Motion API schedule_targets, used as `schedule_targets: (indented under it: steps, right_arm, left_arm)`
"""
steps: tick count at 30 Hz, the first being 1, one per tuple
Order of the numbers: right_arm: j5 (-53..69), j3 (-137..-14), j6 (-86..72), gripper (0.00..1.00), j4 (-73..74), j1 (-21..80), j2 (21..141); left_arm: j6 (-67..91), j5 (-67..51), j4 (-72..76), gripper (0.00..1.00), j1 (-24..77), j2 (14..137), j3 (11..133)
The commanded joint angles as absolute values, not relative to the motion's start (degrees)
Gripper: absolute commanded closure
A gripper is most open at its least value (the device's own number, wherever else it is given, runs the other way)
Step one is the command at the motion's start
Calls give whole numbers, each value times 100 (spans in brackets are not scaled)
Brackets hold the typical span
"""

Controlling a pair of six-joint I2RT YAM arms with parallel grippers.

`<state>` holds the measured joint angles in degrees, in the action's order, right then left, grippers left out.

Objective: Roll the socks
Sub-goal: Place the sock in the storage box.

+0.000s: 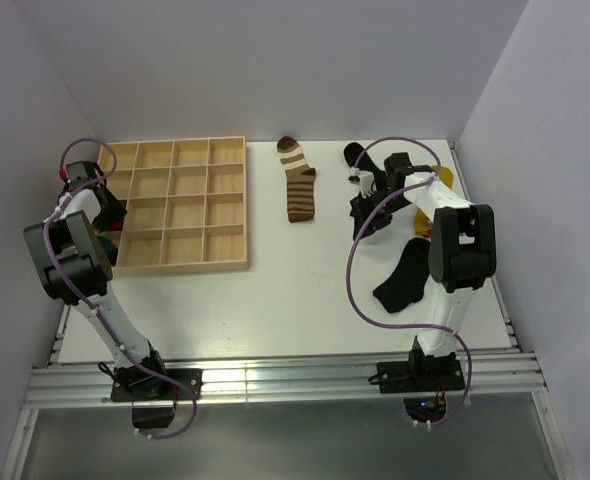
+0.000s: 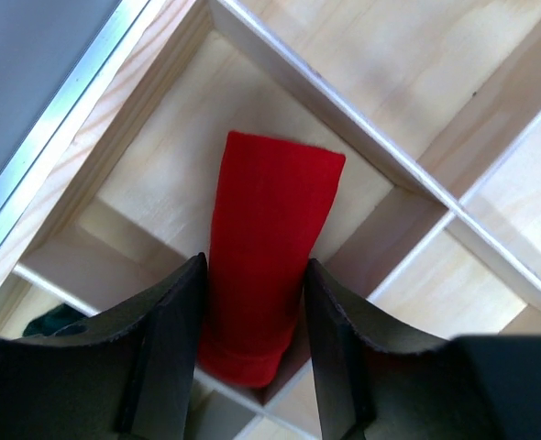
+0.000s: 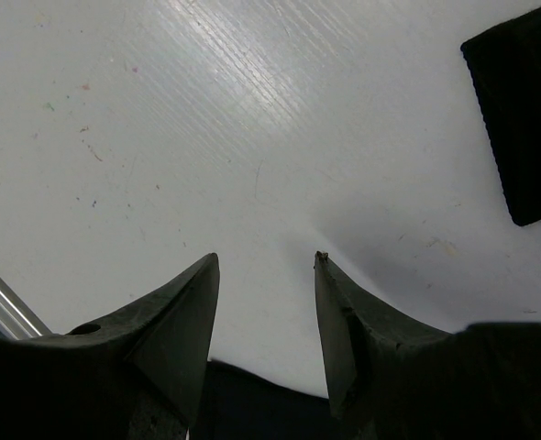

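Over on the left, the left gripper [image 2: 254,275] is letting go of the red sock [image 2: 270,211], its two dark, matte fingers [image 2: 174,339] loosely on either side of the soft roll. The sock lies in a square cell of the pale wooden tray [image 1: 175,266]. That cell is in the leftmost column towards the near end, though the arm hides exactly which one. The tray is bare pine with visible grain, split by thin slats into a grid. A scrap of dark teal fabric [image 2: 55,321] shows in the next cell, behind the left finger.

Out on the smooth white table [image 1: 305,300], the brown-cream striped sock [image 1: 297,180] lies flat just right of the tray. The plain black sock [image 1: 403,275] lies flat too, bent at the heel, on the near right. Another dark sock [image 1: 355,155] at the far edge and a bit of yellow sock [image 1: 441,176] are largely covered by the right arm [image 1: 460,245]. The right gripper [image 3: 266,261] hangs spread wide above the lightly scuffed tabletop with nothing between its tapered fingers. A flat strip of black cloth [image 3: 518,110] lies apart from it.
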<state>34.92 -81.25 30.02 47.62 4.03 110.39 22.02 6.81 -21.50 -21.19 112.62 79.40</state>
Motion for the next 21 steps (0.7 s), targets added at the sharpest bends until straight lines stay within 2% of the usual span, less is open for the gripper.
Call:
schedule_targets:
  steps: [1,21]
  right_arm:
    - [3533,-8147,3111,47,4693,439,10828]
    - [3393,-8130,3059,46,4579,431,10679]
  left_arm:
    - [2136,642,-2338,47,-2101,10907,8094]
    - [2197,949,-2584,45,-2101,10433,8516]
